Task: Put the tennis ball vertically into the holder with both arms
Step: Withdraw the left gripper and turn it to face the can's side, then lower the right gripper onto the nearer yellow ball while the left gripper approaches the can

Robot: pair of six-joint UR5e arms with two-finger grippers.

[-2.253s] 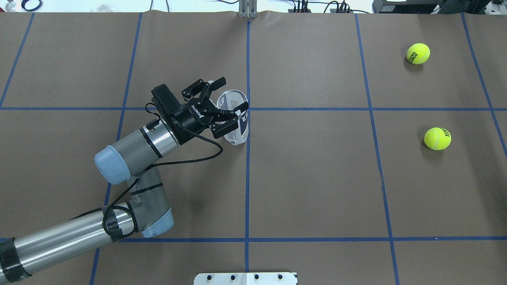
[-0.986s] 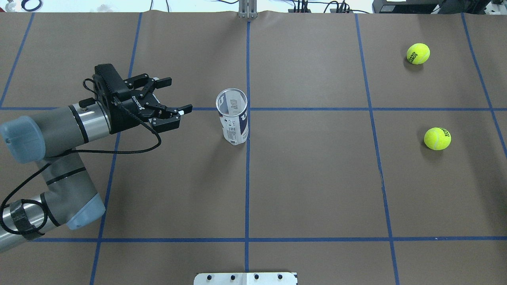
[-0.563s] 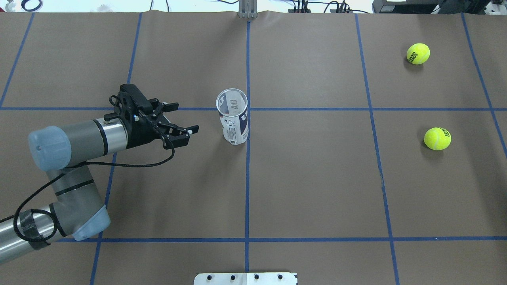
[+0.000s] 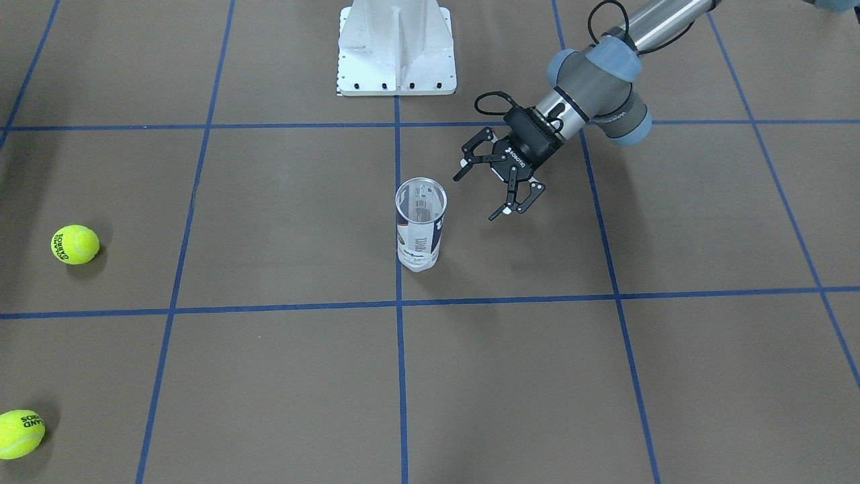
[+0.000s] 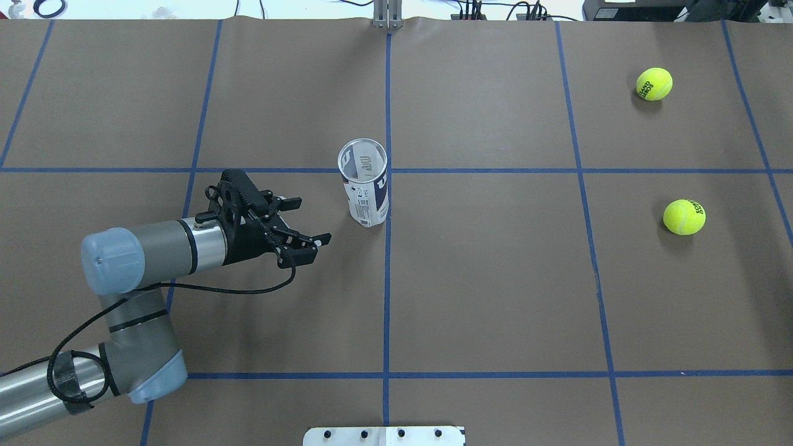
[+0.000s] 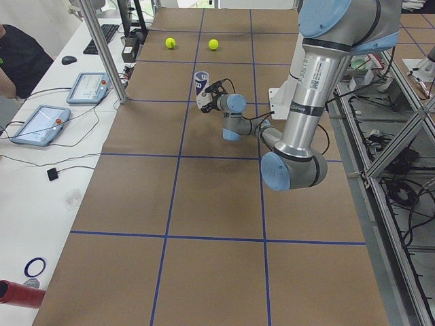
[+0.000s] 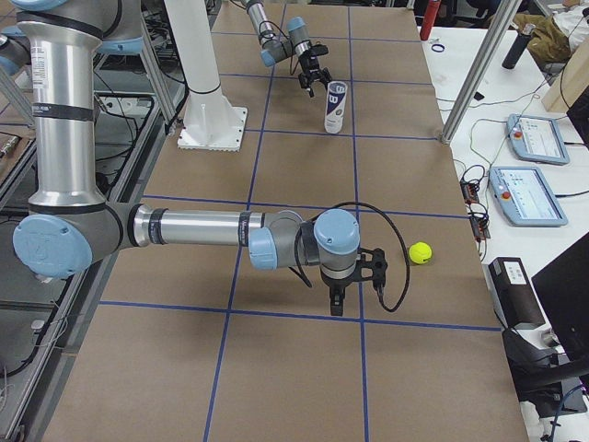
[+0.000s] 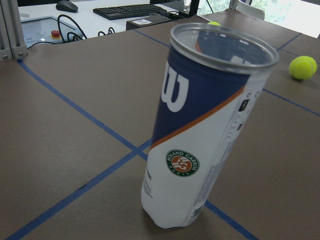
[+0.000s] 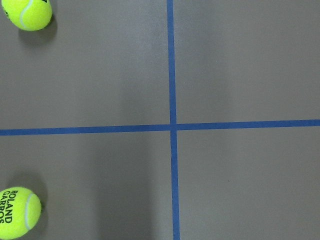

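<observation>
The holder [image 5: 364, 186], a clear tube with a white and navy label, stands upright with its mouth open near the table's middle; it also shows in the front view [image 4: 420, 228] and fills the left wrist view [image 8: 200, 130]. My left gripper [image 5: 313, 218] is open and empty, just left of the holder and apart from it, also seen from the front [image 4: 477, 196]. Two yellow-green tennis balls [image 5: 654, 83] [image 5: 684, 217] lie far right. My right gripper [image 7: 357, 281] shows only in the exterior right view, above the table near one ball [image 7: 421, 252]; it is open and empty.
The white pedestal base [image 4: 396, 47] stands at the robot's side of the table. Blue tape lines [image 5: 387, 279] cross the brown cover. The right wrist view looks straight down on both balls [image 9: 27, 12] [image 9: 15, 212]. Tablets [image 6: 41, 125] lie on a side bench.
The left gripper, open above the holder 2.3 s ago, drew back left. Since then it has come nearer to the robot and toward the holder, still open. Holder and balls have not moved.
</observation>
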